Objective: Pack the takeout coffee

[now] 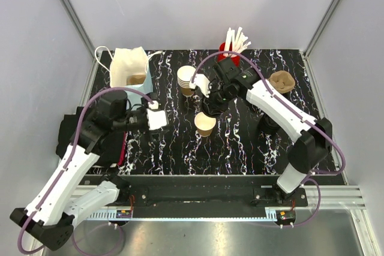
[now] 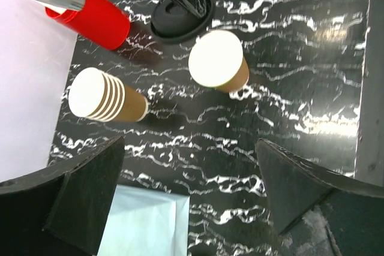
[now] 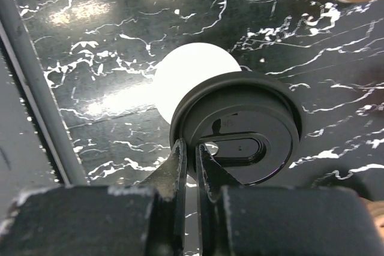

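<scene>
Right pincer (image 3: 191,163): clenched on the black lid (image 3: 243,127) rim, near the cup (image 3: 183,79).
Left pincer (image 2: 189,154): released, over the counter (image 2: 312,58).

The top external camera is looking steeply down from high above and behind the arm bases (image 1: 180,199), taking in the whole black marbled table (image 1: 240,148) from afar. The left wrist camera is looking down on the table's middle from moderate height, while the right wrist camera is hanging very close over it; both are sharing the brown cup (image 2: 216,58) and black lid (image 2: 186,25), the cup also showing from above.
</scene>
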{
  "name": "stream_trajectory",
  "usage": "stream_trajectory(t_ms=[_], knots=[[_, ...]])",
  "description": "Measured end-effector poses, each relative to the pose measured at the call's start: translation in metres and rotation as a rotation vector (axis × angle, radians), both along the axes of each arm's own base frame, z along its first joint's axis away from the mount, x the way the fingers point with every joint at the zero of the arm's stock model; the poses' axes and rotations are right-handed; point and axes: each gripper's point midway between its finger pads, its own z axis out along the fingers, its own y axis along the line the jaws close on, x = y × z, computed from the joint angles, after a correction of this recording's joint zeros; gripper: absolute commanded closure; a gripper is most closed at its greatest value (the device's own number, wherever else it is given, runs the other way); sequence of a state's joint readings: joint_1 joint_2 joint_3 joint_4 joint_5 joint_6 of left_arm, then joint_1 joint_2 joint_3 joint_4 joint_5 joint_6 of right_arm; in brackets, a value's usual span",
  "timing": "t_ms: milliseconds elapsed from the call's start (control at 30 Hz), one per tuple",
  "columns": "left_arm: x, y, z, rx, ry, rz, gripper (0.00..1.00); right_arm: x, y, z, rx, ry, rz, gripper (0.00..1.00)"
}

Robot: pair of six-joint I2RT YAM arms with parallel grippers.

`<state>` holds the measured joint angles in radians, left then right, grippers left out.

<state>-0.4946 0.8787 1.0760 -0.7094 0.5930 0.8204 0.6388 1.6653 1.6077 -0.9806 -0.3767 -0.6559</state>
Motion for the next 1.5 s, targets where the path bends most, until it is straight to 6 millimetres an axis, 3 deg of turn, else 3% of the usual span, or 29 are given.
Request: stream_trajectory(t_ms=[233, 467, 800, 1067, 1500], knots=[[-0.015, 0.015, 0.005, 0.011, -0.069, 0.007, 0.01, -0.012, 0.013, -0.016, -0.031, 0.068, 0.006, 1.0], [-0.017, 0.021, 0.006, 0.003, -0.083, 0.025, 0.01, -0.018, 0.022, -0.041, -0.103, 0.099, 0.012, 1.0], [-0.019, 0.018, -0.003, 0.004, -0.05, 0.004, 0.01, -0.016, 0.026, -0.048, -0.16, 0.045, 0.012, 1.0], [-0.021, 0.015, -0.002, -0.005, -0.043, -0.014, 0.01, -0.019, 0.033, -0.067, -0.218, 0.046, 0.031, 1.0], [-0.022, 0.013, -0.003, -0.009, -0.034, -0.028, 0.01, -0.018, 0.032, -0.069, -0.24, 0.029, 0.036, 0.96]])
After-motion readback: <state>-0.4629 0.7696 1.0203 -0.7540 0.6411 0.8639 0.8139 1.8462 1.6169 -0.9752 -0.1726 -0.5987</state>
